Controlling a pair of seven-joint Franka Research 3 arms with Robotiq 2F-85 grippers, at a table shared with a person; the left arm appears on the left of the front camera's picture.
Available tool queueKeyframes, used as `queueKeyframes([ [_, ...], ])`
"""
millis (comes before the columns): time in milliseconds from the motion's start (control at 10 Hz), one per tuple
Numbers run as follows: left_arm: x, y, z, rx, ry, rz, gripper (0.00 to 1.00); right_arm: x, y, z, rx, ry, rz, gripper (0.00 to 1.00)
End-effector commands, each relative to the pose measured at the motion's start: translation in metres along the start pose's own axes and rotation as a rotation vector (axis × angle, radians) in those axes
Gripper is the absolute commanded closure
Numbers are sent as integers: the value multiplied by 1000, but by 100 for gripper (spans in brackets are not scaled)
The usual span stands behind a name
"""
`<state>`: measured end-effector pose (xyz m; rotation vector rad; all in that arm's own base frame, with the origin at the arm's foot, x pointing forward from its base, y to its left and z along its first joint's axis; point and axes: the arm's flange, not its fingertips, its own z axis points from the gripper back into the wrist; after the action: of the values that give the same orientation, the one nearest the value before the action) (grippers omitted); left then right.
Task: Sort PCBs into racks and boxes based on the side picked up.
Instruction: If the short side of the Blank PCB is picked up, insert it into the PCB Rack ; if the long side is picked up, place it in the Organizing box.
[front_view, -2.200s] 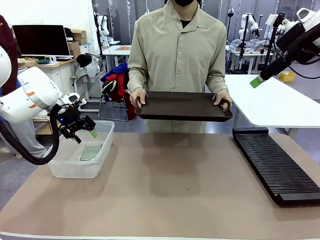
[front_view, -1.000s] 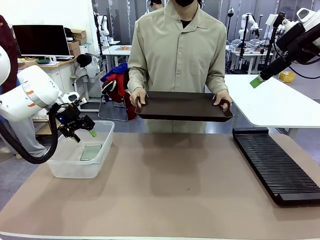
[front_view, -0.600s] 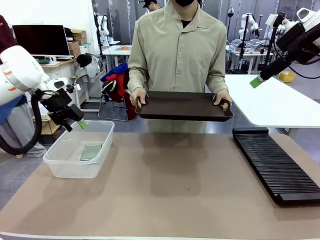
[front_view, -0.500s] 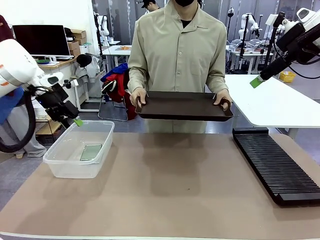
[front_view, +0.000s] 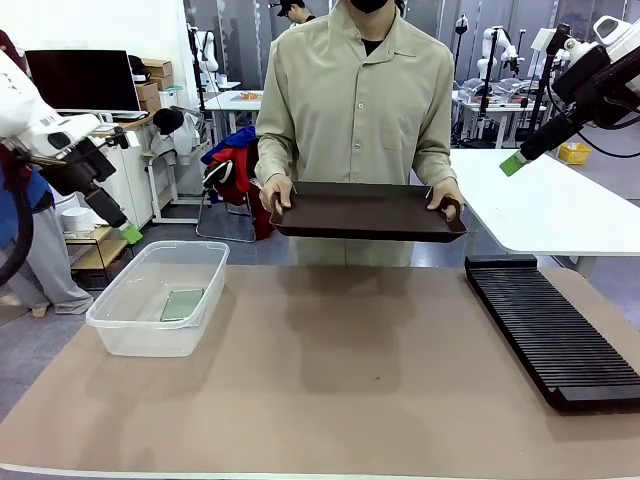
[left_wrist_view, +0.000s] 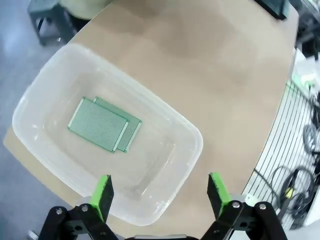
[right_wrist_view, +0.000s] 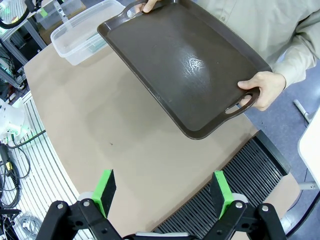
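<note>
Tan matting covers the bench (front_view: 330, 390), with the clear box (front_view: 160, 297) at its left end and the black rack (front_view: 553, 330) along its right side. Two PCBs (left_wrist_view: 104, 123) lie overlapped flat on the box floor. Above and beside the box, the left gripper (left_wrist_view: 159, 192) hangs with fingers spread wide — nothing between them. The right gripper (right_wrist_view: 162, 191) is raised high over the bench, likewise spread and empty. Across the bench, a person holds a dark brown tray (front_view: 365, 211) by both handles — well apart from either gripper.
</note>
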<state>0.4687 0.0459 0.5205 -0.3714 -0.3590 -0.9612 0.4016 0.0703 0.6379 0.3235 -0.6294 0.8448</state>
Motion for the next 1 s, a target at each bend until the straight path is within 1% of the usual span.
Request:
queueKeyframes([
  [0, -13, -10, 7, -35, -48, -121, 0, -1, 0, 0, 16, -9, 0, 0],
  [100, -13, -9, 15, -58, -69, -88, 0, -1, 0, 0, 16, -9, 0, 0],
  [200, -3, -7, 8, -2, -14, -70, 0, -1, 0, 0, 16, -9, 0, 0],
  [400, -3, -7, 8, -2, -14, -70, 0, -1, 0, 0, 16, -9, 0, 0],
  [500, -7, -9, 14, -13, -28, -91, 0, -1, 0, 0, 16, -9, 0, 0],
  [600, -5, -4, 5, -158, -137, -156, 0, -1, 0, 0, 16, -9, 0, 0],
  [700, -7, -2, 5, -196, -216, -188, 0, -1, 0, 0, 16, -9, 0, 0],
  [900, -8, 1, 11, -207, -309, -264, 0, -1, 0, 0, 16, -9, 0, 0],
])
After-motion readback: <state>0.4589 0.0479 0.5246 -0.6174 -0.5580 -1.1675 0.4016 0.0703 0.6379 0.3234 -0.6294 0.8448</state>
